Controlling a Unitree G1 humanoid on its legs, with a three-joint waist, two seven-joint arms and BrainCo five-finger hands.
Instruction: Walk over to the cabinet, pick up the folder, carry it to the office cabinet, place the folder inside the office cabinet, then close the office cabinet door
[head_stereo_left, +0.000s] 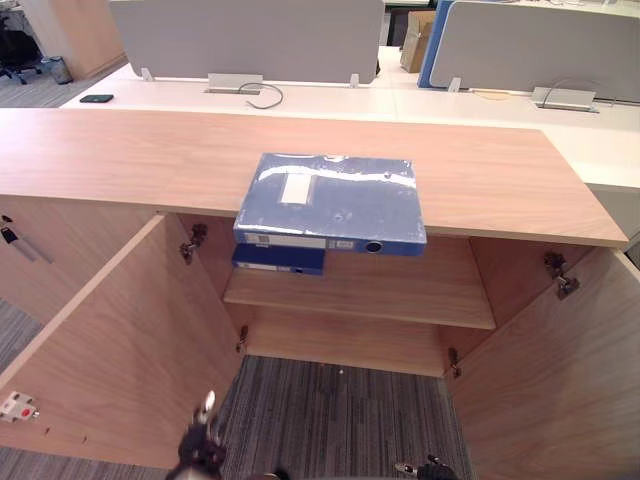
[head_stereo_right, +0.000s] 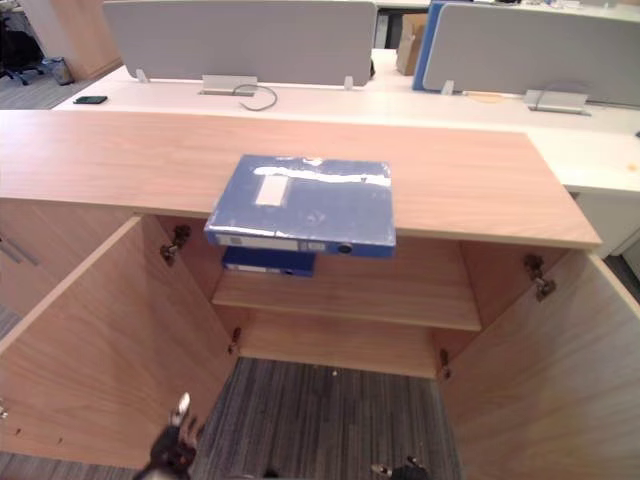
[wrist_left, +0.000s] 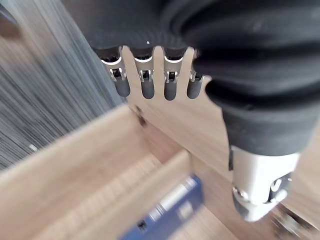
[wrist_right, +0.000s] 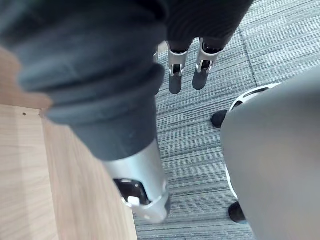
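A blue folder (head_stereo_left: 330, 203) lies flat on the wooden cabinet top (head_stereo_left: 120, 155), its spine overhanging the front edge. Below it, a second blue folder (head_stereo_left: 280, 260) rests on the inner shelf (head_stereo_left: 400, 295); the left wrist view shows a blue folder (wrist_left: 170, 210) on a wooden ledge. Low in front of the open cabinet, my left hand (head_stereo_left: 203, 440) hangs with relaxed fingers (wrist_left: 145, 85) and holds nothing. My right hand (head_stereo_left: 425, 468) is also low, its fingers (wrist_right: 192, 70) pointing at the carpet, empty.
Both cabinet doors stand wide open, the left door (head_stereo_left: 110, 350) and the right door (head_stereo_left: 560, 380) flanking a strip of grey carpet (head_stereo_left: 330, 420). Behind the cabinet are white desks with grey dividers (head_stereo_left: 250, 40) and a dark phone (head_stereo_left: 96, 98).
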